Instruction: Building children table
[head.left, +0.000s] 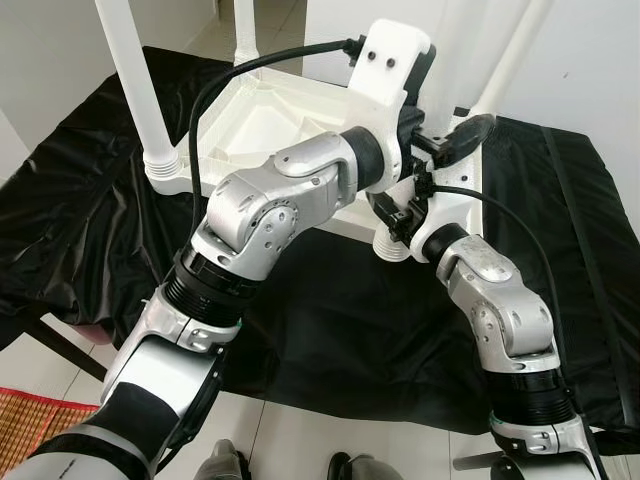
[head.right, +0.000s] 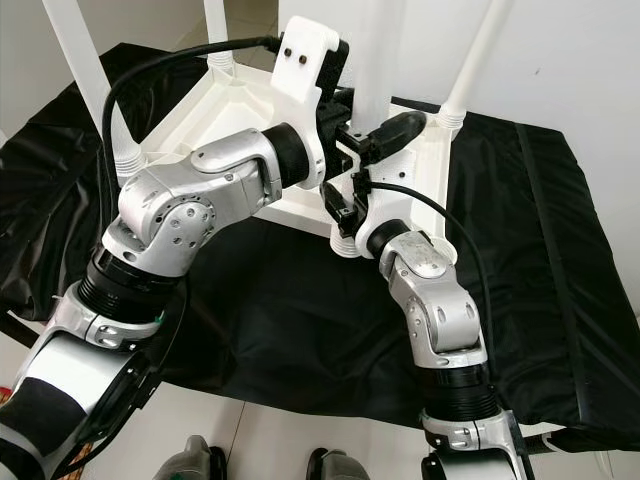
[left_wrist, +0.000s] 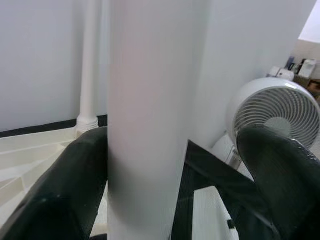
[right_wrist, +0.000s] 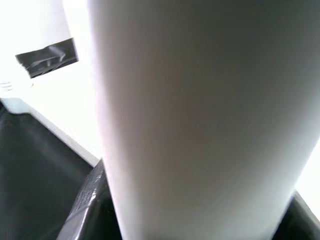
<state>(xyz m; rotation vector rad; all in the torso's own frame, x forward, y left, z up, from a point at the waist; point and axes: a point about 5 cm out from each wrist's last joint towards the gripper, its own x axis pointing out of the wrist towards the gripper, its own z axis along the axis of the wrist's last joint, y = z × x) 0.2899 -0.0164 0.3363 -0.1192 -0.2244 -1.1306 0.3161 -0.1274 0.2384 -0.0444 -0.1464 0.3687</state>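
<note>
1. On the black cloth (head.left: 330, 330) ahead of the robot, the left eye view shows a white children's table (head.left: 255, 120) lying upside down, underside facing up, with white legs rising from its corners. One leg (head.left: 135, 80) stands at the far left corner in its ribbed socket. The left gripper (head.left: 440, 140) reaches across to a loose leg held up short of the near right corner, its black fingers (head.left: 465, 132) on either side of it. The right gripper (head.left: 400, 215) sits just below it, on the leg's lower part.

2. In the right eye view the same loose leg (head.right: 375, 55) stands upright between the two wrists. The left gripper's fingers straddle it loosely. The right gripper is pressed close to the leg's base; its fingers are mostly hidden by the wrist, so from here their state cannot be told. Another leg (head.right: 475, 60) rises at the far right corner.

3. In the left wrist view the white leg stands between the two black fingers (left_wrist: 65, 195). One finger touches its side and the other stands well apart, so the grip is released rather than clenched. A white fan (left_wrist: 272, 117) stands against the wall beyond.

4. In the right wrist view the leg is very near and blurred. Dark finger edges (right_wrist: 95, 200) hug it on both sides, grasping it.
</note>
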